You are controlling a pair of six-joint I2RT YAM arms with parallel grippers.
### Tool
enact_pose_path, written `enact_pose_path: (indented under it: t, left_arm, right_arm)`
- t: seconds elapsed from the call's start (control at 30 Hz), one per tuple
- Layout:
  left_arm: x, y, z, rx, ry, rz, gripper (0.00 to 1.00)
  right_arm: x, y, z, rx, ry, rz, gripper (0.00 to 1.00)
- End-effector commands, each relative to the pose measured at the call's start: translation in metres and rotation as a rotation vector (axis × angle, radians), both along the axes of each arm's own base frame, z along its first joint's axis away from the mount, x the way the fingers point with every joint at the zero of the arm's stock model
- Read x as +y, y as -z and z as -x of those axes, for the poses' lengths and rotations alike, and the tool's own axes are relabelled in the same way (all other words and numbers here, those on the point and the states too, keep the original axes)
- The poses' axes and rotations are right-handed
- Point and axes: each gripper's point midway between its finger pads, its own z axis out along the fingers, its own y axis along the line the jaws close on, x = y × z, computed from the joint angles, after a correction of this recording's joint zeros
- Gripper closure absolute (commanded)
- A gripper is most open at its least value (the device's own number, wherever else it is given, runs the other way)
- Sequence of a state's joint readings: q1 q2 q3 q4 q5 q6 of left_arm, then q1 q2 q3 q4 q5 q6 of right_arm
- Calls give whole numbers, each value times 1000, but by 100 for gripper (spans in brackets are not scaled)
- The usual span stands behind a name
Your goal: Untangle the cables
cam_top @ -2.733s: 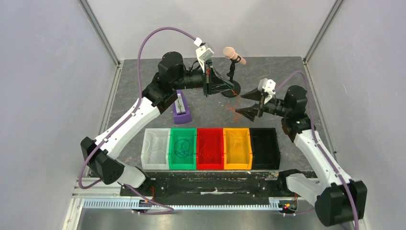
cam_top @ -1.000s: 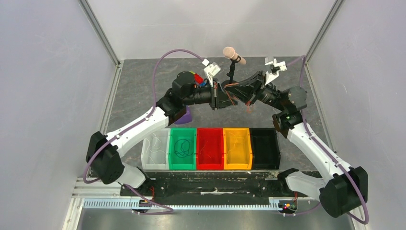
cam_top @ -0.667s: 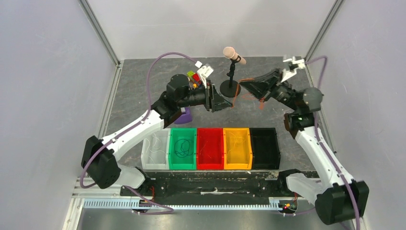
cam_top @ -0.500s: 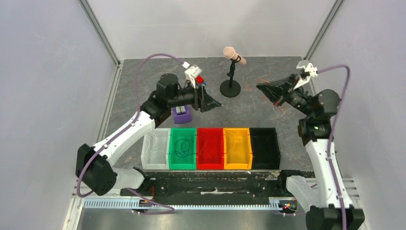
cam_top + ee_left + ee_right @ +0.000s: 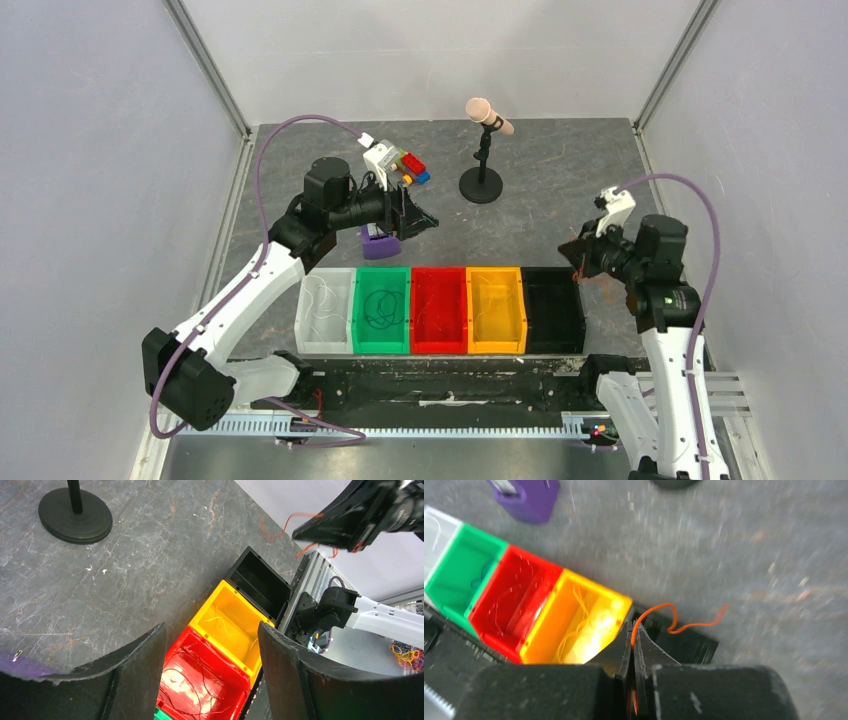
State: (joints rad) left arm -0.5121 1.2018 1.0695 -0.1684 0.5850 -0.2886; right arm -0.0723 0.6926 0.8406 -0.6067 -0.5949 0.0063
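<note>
My right gripper (image 5: 631, 630) is shut on a thin orange cable (image 5: 694, 625), whose free end curls out past the fingertips. In the top view that gripper (image 5: 578, 254) hangs over the black bin's (image 5: 553, 270) far right corner. In the left wrist view the orange cable (image 5: 285, 517) dangles from the right gripper's tip (image 5: 301, 532). My left gripper (image 5: 415, 218) is open and empty, beyond the green bin (image 5: 381, 271); its fingers (image 5: 135, 675) frame the red bin (image 5: 192, 630) and yellow bin (image 5: 220, 587). Thin cables lie in the white (image 5: 300, 310), green, red and yellow bins.
A microphone on a round black stand (image 5: 482, 185) is at the back middle. A purple block (image 5: 379, 243) sits under the left wrist, with coloured toy bricks (image 5: 411, 167) behind it. Grey walls close in both sides.
The left gripper opened and drew back to the left. The right arm pulled the orange cable away to the right and toward the near edge, down by the black bin.
</note>
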Motion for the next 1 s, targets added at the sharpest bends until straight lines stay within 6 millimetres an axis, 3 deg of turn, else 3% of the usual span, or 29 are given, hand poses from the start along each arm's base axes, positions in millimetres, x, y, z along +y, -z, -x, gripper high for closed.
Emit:
enact_pose_path:
  t: [0.0, 0.27, 0.47, 0.57, 0.73, 0.83, 0.93, 0.97]
  left_arm:
    - [0, -2, -3, -41, 12, -17, 27]
    - [0, 4, -3, -30, 6, -19, 27]
    - [-1, 6, -5, -23, 0, -12, 27]
    - [-1, 6, -7, -27, -10, -14, 27]
    - [1, 7, -6, -23, -11, -23, 27]
    - [3, 9, -5, -27, -13, -36, 27]
    - [4, 12, -4, -22, -13, -41, 27]
    - [4, 13, -4, -19, -13, -40, 27]
  right_arm:
    - [-3, 59, 31, 283, 49, -22, 100]
    - [6, 104, 48, 443, 67, -102, 100]
    - [14, 83, 1, 190, 55, -212, 100]
    - [17, 84, -16, 67, 55, -275, 100]
    - [27, 112, -12, 80, 10, -323, 100]
    - [26, 111, -10, 56, -11, -291, 82]
    - [28, 95, -8, 21, -55, -255, 75]
    - [27, 93, -6, 25, -57, -239, 65]
